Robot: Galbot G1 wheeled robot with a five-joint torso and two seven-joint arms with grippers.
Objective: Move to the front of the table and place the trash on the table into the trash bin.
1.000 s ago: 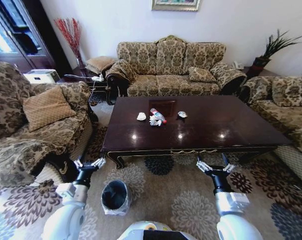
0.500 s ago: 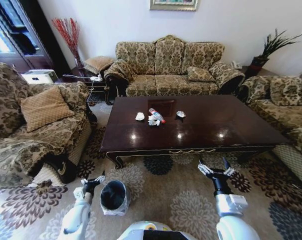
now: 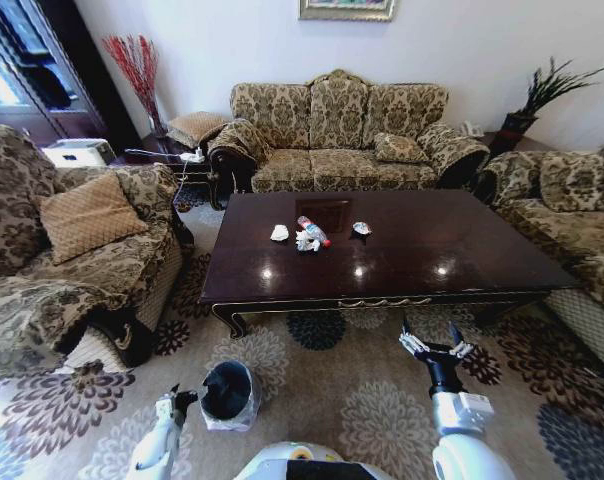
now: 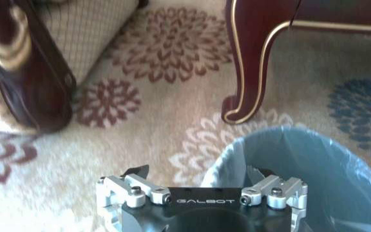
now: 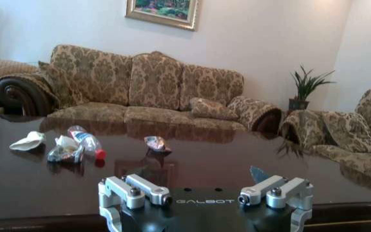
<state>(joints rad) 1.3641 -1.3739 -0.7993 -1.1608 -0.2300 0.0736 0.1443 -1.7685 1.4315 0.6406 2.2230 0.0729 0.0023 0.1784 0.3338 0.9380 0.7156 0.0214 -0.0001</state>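
Observation:
The dark glossy table stands ahead of me. Near its middle lies the trash: a white paper wad, a clear bottle with a red cap, a silvery wrapper and a small crumpled scrap. The bag-lined trash bin sits on the carpet at my lower left. My left gripper hangs low beside the bin, open and empty, with the bin's rim just past it. My right gripper is open before the table's front edge, facing across the table, to the right of the bottle and the wad.
Patterned sofas surround the table: one behind, one at the left, one at the right. A carved table leg and the left sofa's dark base stand close to the bin. Flowered carpet lies between me and the table.
My left arm has dropped and pulled back from near the table's corner to beside the bin. The right gripper has sunk slightly. The trash has not moved.

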